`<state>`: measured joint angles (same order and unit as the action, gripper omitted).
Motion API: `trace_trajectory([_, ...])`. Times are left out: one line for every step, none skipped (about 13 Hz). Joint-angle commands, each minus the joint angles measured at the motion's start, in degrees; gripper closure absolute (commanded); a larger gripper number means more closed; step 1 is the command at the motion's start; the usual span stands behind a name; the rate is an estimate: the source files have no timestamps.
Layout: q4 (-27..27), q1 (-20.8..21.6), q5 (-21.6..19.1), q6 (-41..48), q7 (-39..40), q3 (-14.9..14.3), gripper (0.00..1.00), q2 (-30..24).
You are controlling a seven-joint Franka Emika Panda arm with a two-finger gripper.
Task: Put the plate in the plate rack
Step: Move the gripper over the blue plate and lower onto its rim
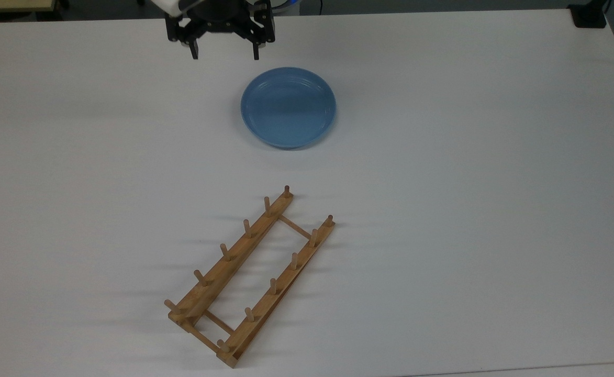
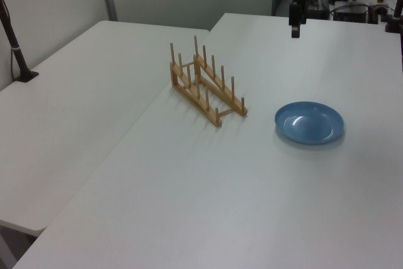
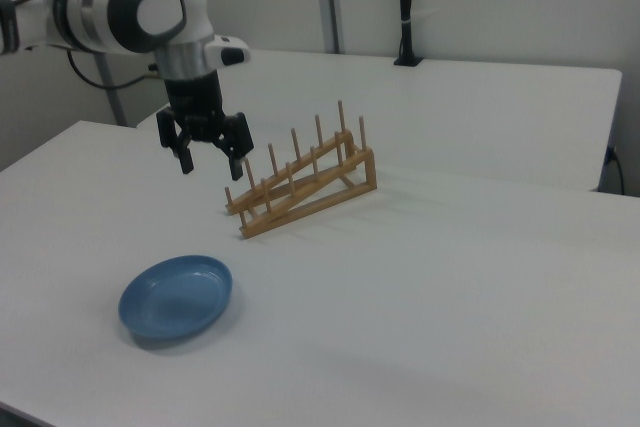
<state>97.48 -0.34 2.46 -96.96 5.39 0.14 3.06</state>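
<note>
The gripper (image 1: 225, 54) is held spread and empty above the table, near the blue plate (image 1: 288, 107); a rim grasp is called for next.

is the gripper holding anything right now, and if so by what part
Nothing is held. The gripper hangs open above the table, its fingers apart with nothing between them. The plate lies flat on the table, apart from the plate rack.

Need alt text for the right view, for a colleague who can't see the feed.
The arm's open gripper hangs above the white table, holding nothing. A blue plate lies flat on the table, below the gripper in the right view. A wooden plate rack stands near the right view's middle, with no plate in it.
</note>
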Motion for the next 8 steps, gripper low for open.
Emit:
trace_trajectory([1.74,0.60,1.23,-0.94,10.93,-0.23,0.00,2.99])
trace_trajectory([3.05,0.69,1.93,-2.43,14.18,-0.23,0.00,4.83])
trace_trajectory([4.11,0.78,2.55,-3.57,16.12,-0.23,0.00,6.24])
trace_trajectory([5.69,0.86,2.73,-5.32,17.45,-0.23,0.00,7.39])
trace_trajectory([7.53,0.95,2.73,-7.34,17.98,-0.23,0.01,8.10])
trace_trajectory([10.33,1.04,3.25,-10.06,18.42,-0.06,0.09,8.45])
trace_trajectory([12.10,1.13,4.82,-11.74,18.69,0.21,0.17,9.50])
trace_trajectory([12.47,1.21,5.53,-12.10,18.69,0.30,0.23,10.38])
